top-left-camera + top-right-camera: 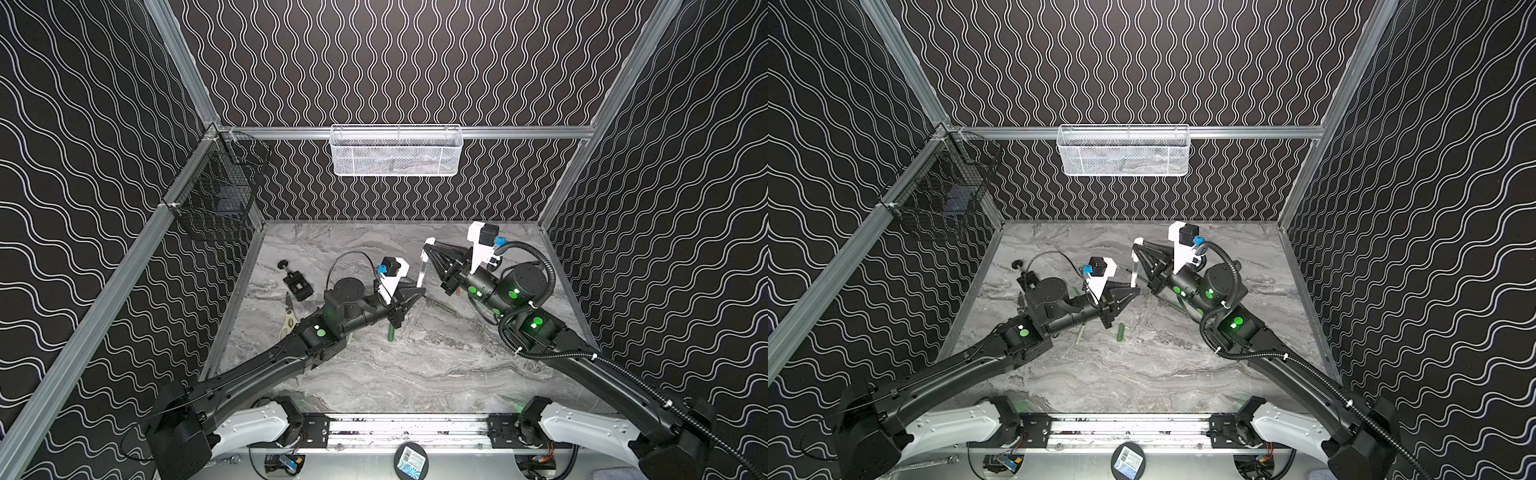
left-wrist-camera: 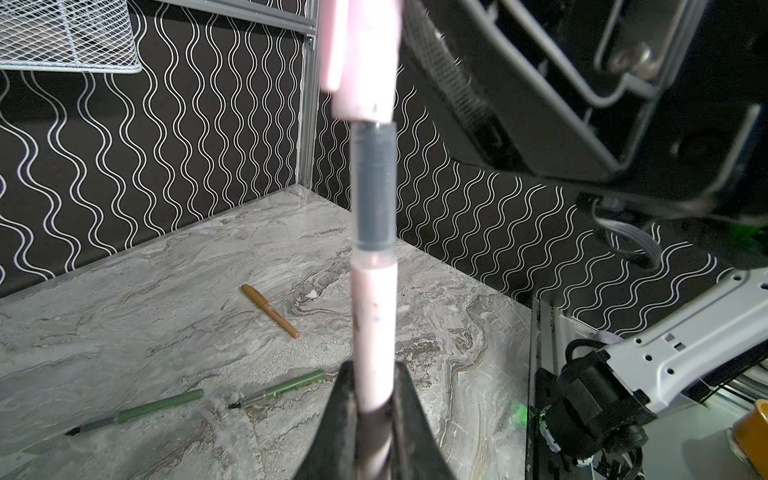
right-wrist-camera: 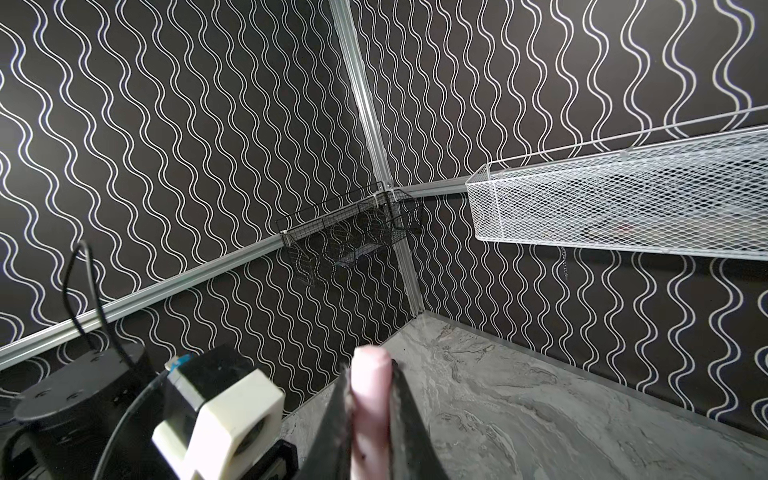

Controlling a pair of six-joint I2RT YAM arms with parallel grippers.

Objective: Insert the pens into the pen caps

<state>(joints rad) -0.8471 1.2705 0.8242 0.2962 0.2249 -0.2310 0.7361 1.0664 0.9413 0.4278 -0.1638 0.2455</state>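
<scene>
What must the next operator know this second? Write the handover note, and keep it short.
Left gripper: shut on the pink pen.
Right gripper: shut on the pink cap.
The pen's tip meets the cap's mouth. Its grey section is exposed, so the pair is not seated.
On the table: a green pen and another green pen, both with bare dark tips. The gold pen shows no dark tip and seems capped. A dark green cap lies loose.
Left to do: push the pink pair home, then cap the greens. The arms hide the rest.

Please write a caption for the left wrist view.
Left gripper holds the pink pen, its grey front end meeting the pink cap.
</scene>
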